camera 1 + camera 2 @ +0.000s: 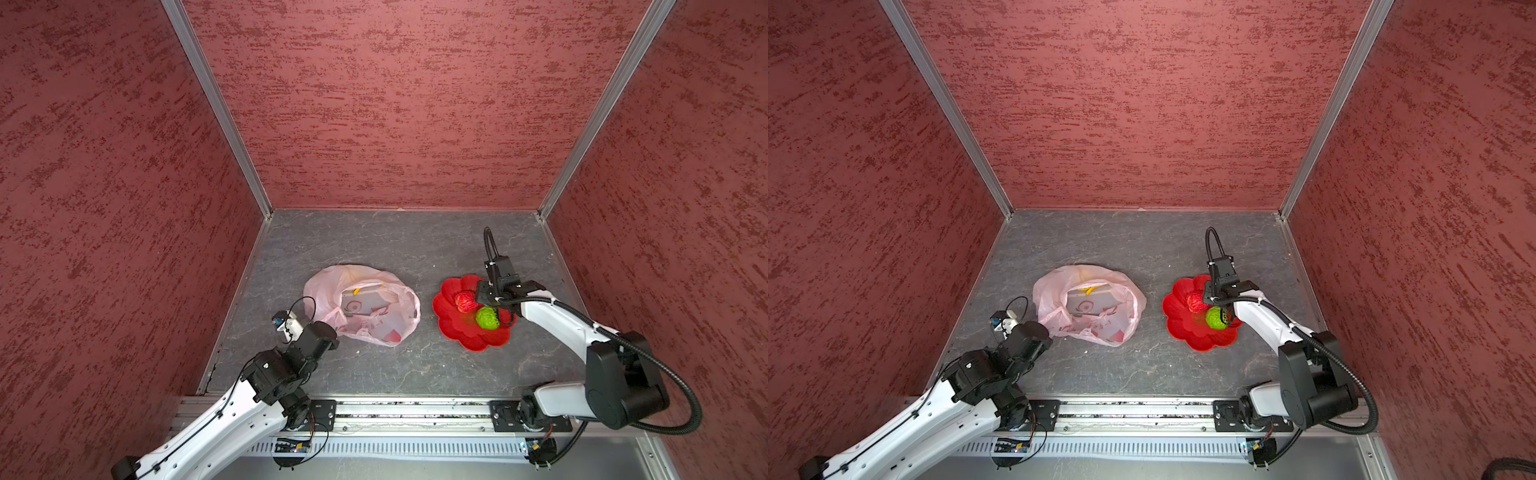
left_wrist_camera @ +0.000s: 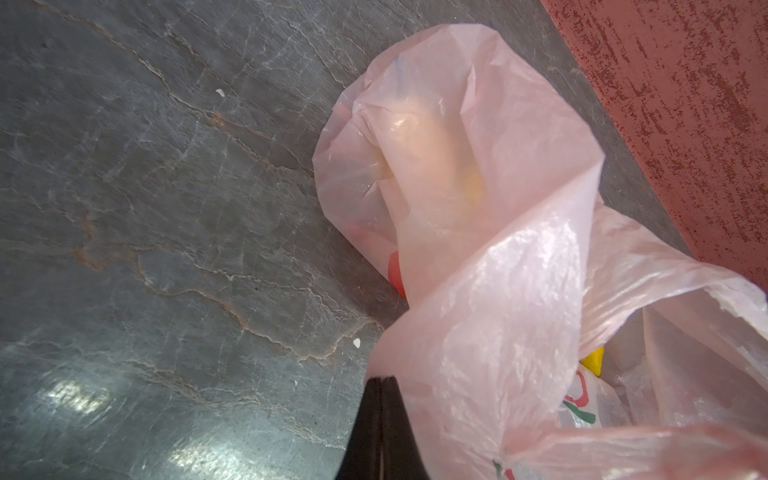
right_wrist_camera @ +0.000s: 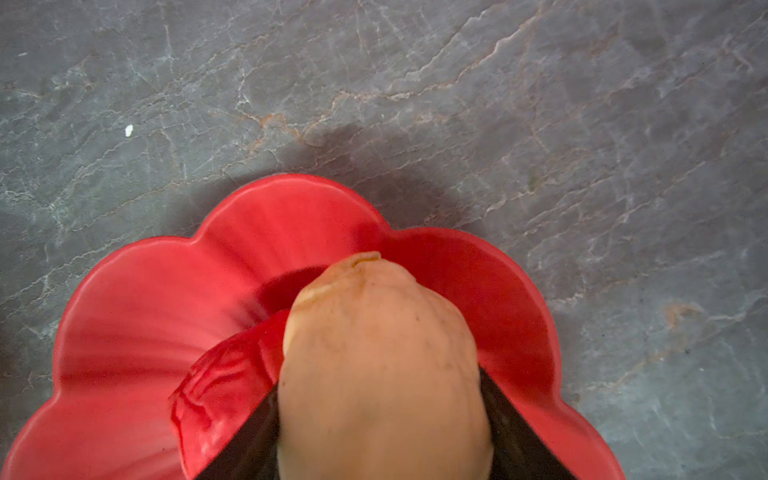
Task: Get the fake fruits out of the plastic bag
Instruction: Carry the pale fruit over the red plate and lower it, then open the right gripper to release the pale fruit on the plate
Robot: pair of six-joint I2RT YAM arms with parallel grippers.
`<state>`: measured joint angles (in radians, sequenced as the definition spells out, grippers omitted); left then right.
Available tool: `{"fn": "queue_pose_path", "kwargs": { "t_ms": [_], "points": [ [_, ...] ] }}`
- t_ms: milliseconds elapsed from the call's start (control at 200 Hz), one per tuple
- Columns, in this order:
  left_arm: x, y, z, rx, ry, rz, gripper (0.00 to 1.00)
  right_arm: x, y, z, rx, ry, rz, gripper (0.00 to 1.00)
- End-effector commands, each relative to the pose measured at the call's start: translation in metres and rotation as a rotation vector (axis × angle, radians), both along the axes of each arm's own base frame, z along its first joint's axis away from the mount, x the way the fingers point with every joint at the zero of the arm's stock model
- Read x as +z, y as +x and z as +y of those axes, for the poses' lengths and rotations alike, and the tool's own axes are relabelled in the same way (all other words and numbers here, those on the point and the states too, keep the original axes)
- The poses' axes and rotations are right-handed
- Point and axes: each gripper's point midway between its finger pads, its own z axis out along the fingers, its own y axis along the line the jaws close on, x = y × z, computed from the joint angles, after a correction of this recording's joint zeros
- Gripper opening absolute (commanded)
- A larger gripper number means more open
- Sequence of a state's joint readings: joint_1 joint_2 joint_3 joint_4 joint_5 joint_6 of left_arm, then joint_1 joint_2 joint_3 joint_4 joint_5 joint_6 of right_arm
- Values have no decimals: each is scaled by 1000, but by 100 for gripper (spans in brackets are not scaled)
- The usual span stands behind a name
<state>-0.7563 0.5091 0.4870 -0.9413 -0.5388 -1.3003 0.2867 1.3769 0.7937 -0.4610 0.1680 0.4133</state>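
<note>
Beige fruit (image 3: 382, 353) clamped in the half-spread right gripper (image 3: 380, 440) should touch bare plate (image 3: 124, 311) before release; the left gripper (image 2: 380, 399), closed tight, pinches the plastic bag (image 2: 478, 208).

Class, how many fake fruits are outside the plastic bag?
3: a red fruit and a green fruit lying on the red plate, and a beige fruit gripped in the right hand over it. Others may be hidden in the plastic bag.

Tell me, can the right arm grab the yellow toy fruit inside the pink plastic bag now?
Probably not yet. The right gripper is holding a beige toy fruit over the red flower-shaped plate. The pink plastic bag lies open, pinched by the left gripper, so the yellow toy fruit looks reachable afterwards.
</note>
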Motion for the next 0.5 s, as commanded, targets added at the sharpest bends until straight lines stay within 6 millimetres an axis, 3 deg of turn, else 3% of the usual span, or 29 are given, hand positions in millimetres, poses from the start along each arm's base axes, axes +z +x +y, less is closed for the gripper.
{"fn": "queue_pose_path", "kwargs": {
  "t_ms": [0, 496],
  "points": [
    [-2, -1, 1, -9, 10, -1, 0, -3, -5, 4, -2, 18, 6, 61],
    [-2, -1, 2, -7, 6, -5, 0, -3, -4, 6, 1, 9, 7, 73]
  ]
}}
